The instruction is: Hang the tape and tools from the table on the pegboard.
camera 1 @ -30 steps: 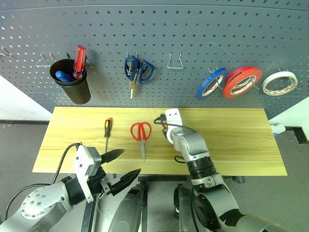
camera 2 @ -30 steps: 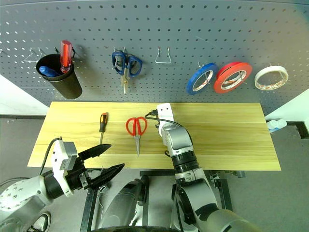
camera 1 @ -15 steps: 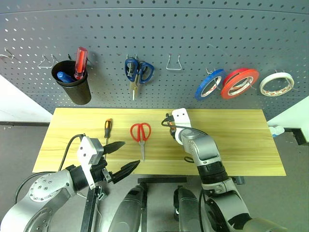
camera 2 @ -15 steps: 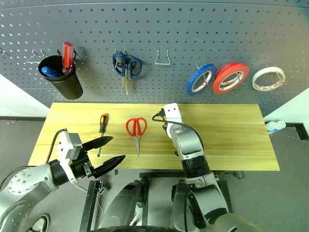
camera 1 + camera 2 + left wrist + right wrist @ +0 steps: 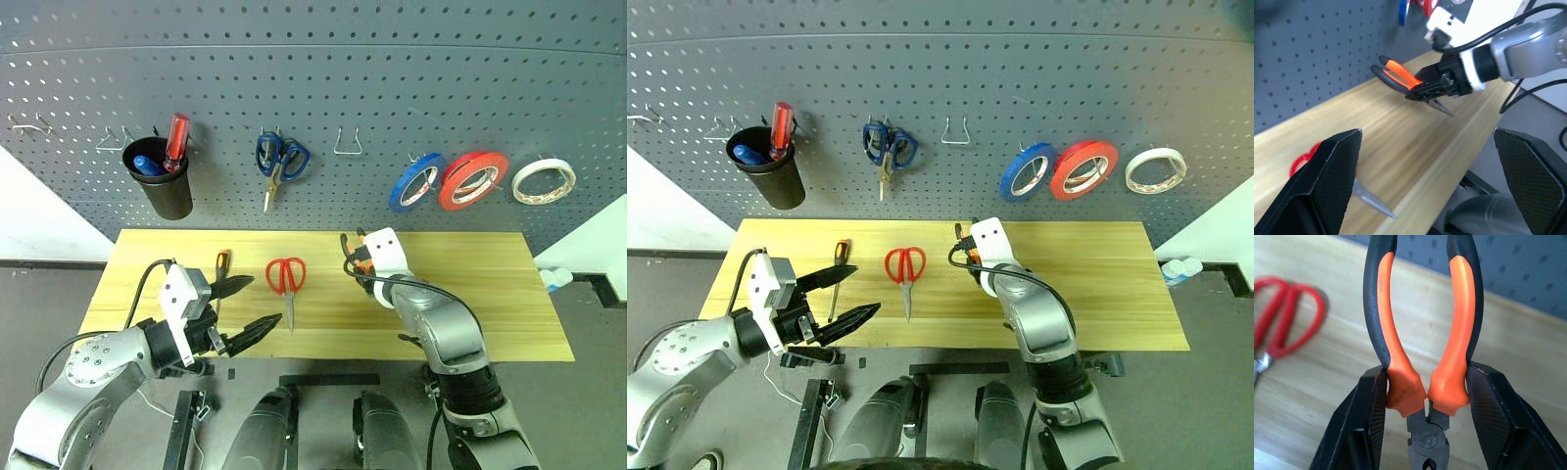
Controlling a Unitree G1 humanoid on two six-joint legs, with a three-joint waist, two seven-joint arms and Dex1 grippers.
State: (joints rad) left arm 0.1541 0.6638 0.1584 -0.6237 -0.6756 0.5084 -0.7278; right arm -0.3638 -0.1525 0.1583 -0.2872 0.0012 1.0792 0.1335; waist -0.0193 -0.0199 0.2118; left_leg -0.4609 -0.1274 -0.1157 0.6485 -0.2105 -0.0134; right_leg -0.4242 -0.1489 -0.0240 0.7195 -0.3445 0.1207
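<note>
Pliers (image 5: 1422, 357) in right gripper (image 5: 1425, 401) above table (image 5: 470, 294), mid-width, scissors (image 5: 286, 279) near.

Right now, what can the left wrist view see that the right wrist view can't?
Left wrist view: the left pincer wide open, the whole right pincer from outside, and the tape rolls on the pegboard. Right wrist view: close up, the fingers squeezing the pliers' handles. Both: the pliers, red scissors and table.

The table (image 5: 470, 294) has a smooth, light wood-grain top, the pegboard (image 5: 392, 78) looks matt grey metal, and the pliers (image 5: 1422, 333) carry rubbery orange-and-black grips.
</note>
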